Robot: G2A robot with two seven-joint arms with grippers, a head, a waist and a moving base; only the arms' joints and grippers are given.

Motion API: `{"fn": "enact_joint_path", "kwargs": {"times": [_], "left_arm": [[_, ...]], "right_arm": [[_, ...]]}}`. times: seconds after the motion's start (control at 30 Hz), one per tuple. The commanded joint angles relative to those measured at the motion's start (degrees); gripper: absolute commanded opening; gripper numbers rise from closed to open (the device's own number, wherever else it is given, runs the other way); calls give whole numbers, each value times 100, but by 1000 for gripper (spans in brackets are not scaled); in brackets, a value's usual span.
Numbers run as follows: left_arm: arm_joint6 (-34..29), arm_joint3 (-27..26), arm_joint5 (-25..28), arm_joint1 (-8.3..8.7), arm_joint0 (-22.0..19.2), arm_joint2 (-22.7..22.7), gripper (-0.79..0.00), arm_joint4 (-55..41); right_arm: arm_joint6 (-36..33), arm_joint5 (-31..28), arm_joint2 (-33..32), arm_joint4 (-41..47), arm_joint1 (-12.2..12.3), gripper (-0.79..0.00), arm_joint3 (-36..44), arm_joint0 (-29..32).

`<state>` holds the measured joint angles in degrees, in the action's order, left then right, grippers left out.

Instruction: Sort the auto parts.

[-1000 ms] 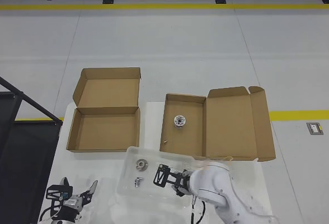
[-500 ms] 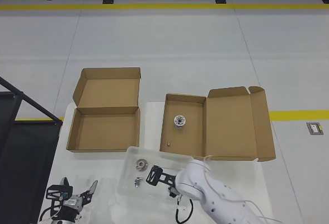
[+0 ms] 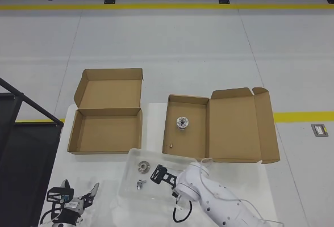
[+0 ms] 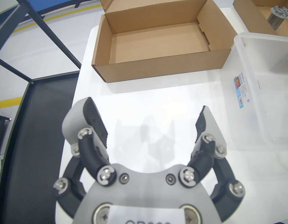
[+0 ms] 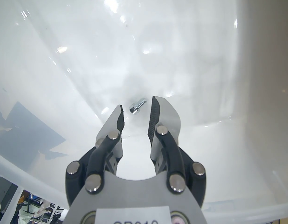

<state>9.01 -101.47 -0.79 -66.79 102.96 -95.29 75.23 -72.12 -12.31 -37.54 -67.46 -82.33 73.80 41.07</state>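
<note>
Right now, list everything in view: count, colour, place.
Table: one, white, under everything.
Left box: one, brown, table's far left.
Right box: one, brown, beside it.
Gear-like part: one, silver, in right box.
Small bolt: one, silver, right box.
Bin: one, clear, near edge.
Round part: one, grey, in bin.
Small fitting: one, silver, in bin.
Bolt: one, silver, on bin floor.
Rack: one, black, left of table.
Left gripper: open, over table.
Right gripper: open, in bin over bolt.
</note>
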Motion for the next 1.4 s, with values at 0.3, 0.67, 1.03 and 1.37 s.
{"fn": "enact_joint_path", "kwargs": {"times": [0.3,0.67,1.03,1.37], "left_arm": [[0,0,0,0,0,0,0,0],[0,0,0,0,0,0,0,0],[0,0,0,0,0,0,0,0],[0,0,0,0,0,0,0,0]], "right_arm": [[-6,22,4,-78,-62,-551,-134,18],[0,8,-49,-125,-115,-736,-289,-15],[353,-307,-513,-21,-23,-785,110,55],[1825,-1246,-1998,602,358,-785,1012,738]]}}
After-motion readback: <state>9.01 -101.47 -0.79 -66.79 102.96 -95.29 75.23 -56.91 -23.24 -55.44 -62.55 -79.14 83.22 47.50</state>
